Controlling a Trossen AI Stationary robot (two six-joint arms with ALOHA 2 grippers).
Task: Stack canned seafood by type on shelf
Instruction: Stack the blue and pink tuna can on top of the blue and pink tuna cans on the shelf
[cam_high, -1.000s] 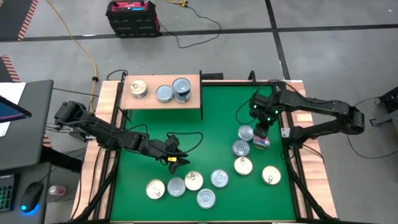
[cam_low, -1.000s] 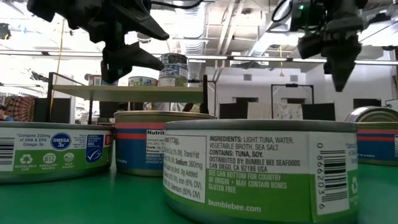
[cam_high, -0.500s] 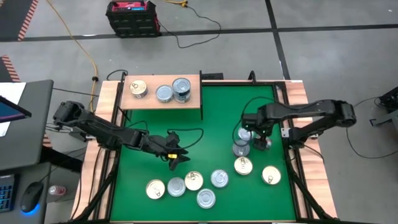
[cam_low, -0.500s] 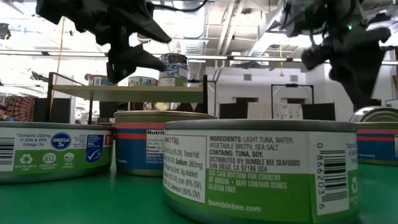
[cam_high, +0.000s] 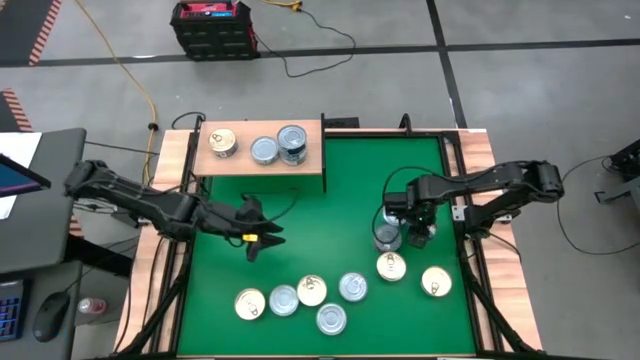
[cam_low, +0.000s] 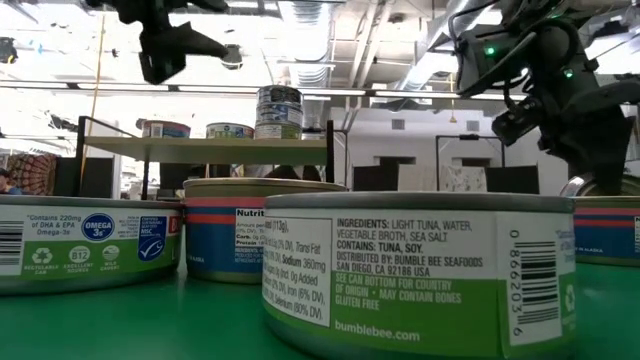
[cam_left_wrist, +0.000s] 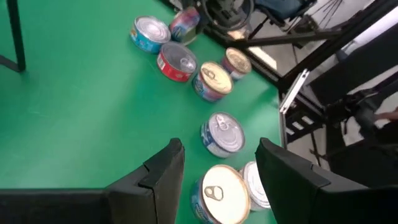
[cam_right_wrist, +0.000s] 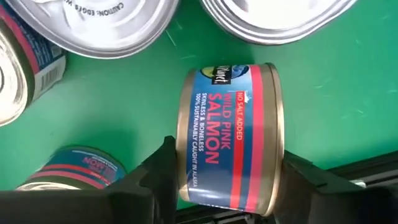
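The right gripper (cam_right_wrist: 227, 186) sits low over the green mat (cam_high: 340, 190), its two dark fingers spread to either side of a pink salmon tin (cam_right_wrist: 229, 138) that lies on its curved side, the glossy blue-and-red label facing up and gold rims at each end. Whether the fingers press on the tin or merely flank it, I cannot tell. Just beyond this gripper lie two flat silver lids, and beside it another red-banded tin.

The left gripper (cam_left_wrist: 217, 168) hangs above the mat with its fingers apart and nothing between them; past its tips stand round flat tins with gold and silver pull-tab lids.

The shelf (cam_high: 262, 150), a pale-grained wooden board, stands at the mat's far edge, well apart from both grippers, bearing one gold-lidded tin, one silver-lidded tin and a two-tin stack.
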